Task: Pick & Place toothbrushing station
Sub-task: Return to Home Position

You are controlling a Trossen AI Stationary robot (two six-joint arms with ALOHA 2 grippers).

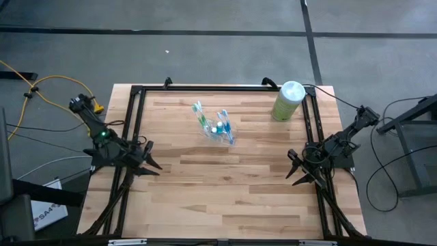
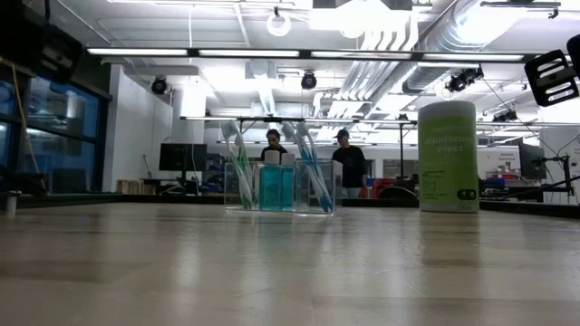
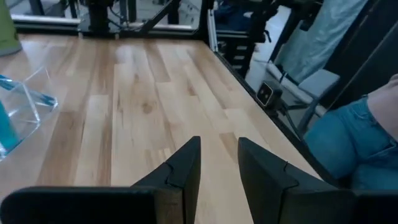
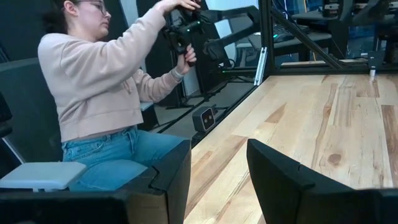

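The clear cup [image 1: 217,127] with its toothbrushes [image 1: 200,115] stands upper middle in the high view, long axis slanting upper left to lower right. My left tool [image 1: 151,157] sits lower left of it, my right tool [image 1: 292,167] lower right, both parted and empty; the left looks slightly nearer. A green canister [image 1: 288,101] shares the wooden surface [image 1: 225,198]; a person [image 4: 99,93] sits beyond its edge.

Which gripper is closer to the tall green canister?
Right. The right gripper sits on the canister's side of the table; the left gripper waits at the opposite edge.
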